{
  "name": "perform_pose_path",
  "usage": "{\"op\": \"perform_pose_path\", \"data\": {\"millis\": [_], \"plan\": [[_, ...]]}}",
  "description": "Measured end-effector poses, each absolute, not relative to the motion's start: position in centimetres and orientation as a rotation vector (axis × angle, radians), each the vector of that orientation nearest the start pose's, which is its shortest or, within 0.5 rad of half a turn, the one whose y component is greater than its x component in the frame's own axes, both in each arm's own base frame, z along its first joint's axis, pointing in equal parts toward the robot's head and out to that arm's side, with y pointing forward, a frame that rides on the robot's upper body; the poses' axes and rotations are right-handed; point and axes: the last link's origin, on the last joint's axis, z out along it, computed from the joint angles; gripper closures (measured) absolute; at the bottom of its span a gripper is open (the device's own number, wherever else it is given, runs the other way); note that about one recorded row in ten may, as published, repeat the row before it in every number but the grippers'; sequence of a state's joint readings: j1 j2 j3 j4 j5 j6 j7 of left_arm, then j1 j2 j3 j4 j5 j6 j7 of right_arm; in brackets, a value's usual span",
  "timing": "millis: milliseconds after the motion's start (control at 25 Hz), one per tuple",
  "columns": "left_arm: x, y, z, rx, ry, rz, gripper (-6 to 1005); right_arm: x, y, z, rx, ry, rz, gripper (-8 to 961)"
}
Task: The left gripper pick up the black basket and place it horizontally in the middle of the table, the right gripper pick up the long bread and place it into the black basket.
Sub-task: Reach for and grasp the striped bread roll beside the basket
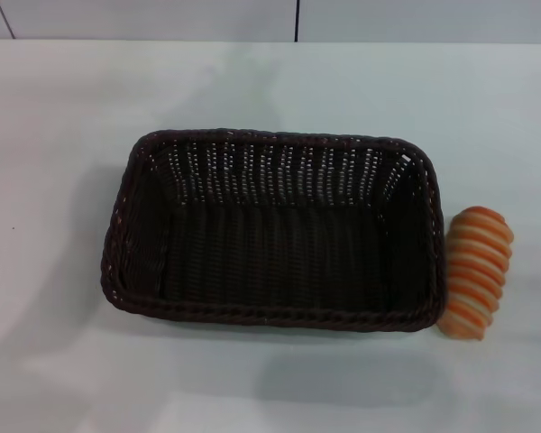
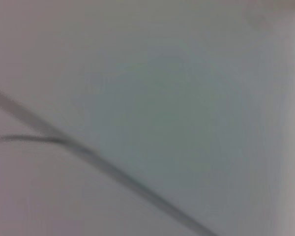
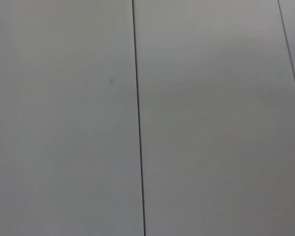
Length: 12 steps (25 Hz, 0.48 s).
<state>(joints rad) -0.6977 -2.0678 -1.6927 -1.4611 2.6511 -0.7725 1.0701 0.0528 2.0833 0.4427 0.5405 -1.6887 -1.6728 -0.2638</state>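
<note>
I see the basket (image 1: 275,230) lying lengthwise mid-frame on the table (image 1: 63,117), ready for the bread (image 1: 476,272) touching its right rim, but neither gripper shows, though both are open.

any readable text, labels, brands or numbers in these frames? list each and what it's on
None: no text, label, brand, number or sign shows in any view.
black basket: plain woven wicker, no tag or print visible.
long bread: only cream and orange stripes, no lettering.
table: bare white surface, no markings to read.
Left and right wrist views: only plain pale surfaces crossed by thin dark lines, nothing written. Neither gripper is in view.
</note>
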Motion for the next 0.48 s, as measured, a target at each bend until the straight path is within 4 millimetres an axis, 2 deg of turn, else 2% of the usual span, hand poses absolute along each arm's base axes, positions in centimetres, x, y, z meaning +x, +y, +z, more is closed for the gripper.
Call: {"op": "perform_pose_path", "data": {"millis": [40,80,240,360,480], "plan": [[-6.1,43.7,5.3,-1.96,0.386,-0.001,197,33.0,19.5,0.0,-1.092,0.449,0.678,187],[-6.1,43.7,5.3,-1.96,0.386,-0.001,197,33.0,19.4,0.0,-1.092,0.447,0.678,187],[-7.9,40.8,5.8,-1.579,0.551,-0.156,197,33.0,19.2,0.0,-1.091,0.445,0.677,187],[-9.0,38.4,7.0,-1.375,0.555,-0.285,197,33.0,19.2,-0.1,-1.103,0.441,0.678,187],[-11.3,36.5,7.9,-1.292,0.445,-0.402,197,32.8,19.2,-0.4,-1.134,0.431,0.682,187]]}}
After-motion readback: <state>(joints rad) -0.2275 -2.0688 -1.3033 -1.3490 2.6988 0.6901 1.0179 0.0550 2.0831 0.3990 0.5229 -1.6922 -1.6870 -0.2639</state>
